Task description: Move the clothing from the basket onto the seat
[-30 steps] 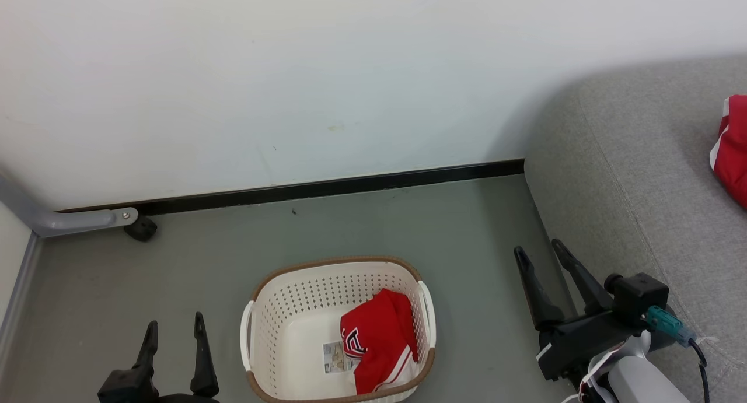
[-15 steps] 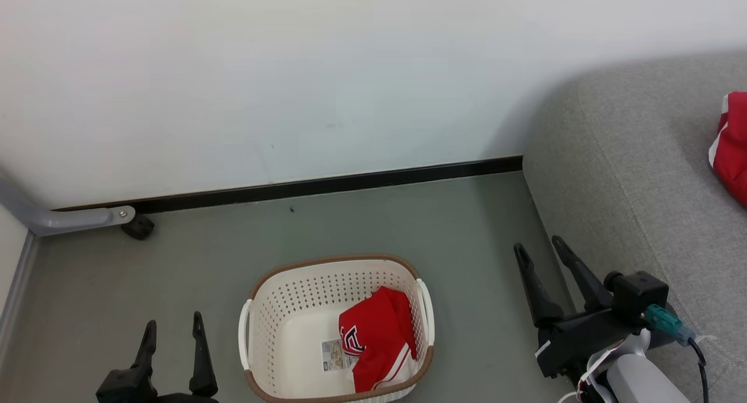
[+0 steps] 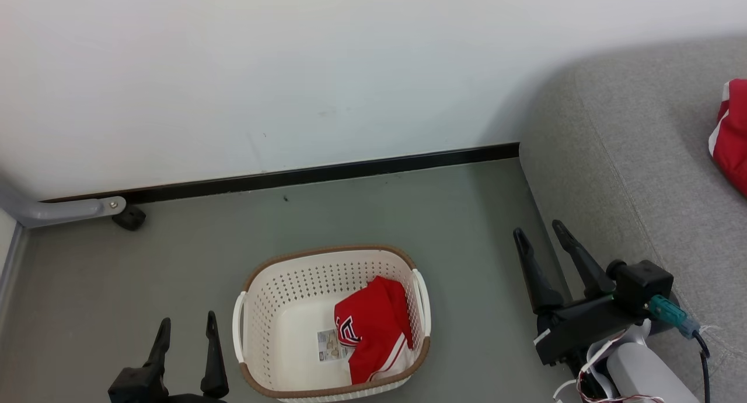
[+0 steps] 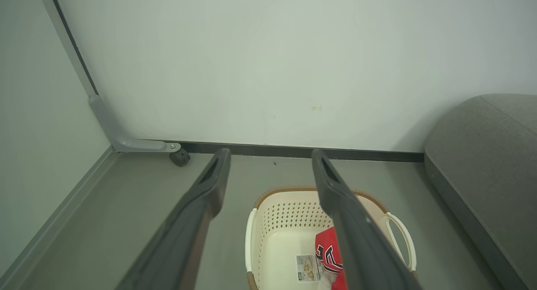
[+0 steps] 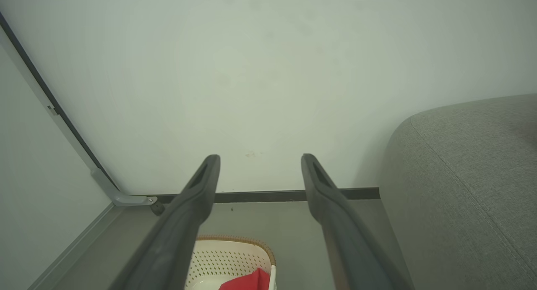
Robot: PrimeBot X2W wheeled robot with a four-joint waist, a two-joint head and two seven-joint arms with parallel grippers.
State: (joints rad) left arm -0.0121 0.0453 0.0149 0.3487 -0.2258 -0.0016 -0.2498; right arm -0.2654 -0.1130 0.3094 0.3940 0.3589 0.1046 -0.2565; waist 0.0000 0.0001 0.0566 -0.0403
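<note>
Currently, one red garment (image 3: 373, 333) is located in the right half of the basket (image 3: 303, 286), which is placed on the floor (image 3: 175, 257) near the wall (image 3: 292, 70). A second red garment (image 3: 732, 140) is laid on the seat (image 3: 630, 158). The left gripper (image 3: 188, 318) is set wide and empty, left of the basket. The right gripper (image 3: 537, 228) is likewise spread wide and empty, between basket and seat.
</note>
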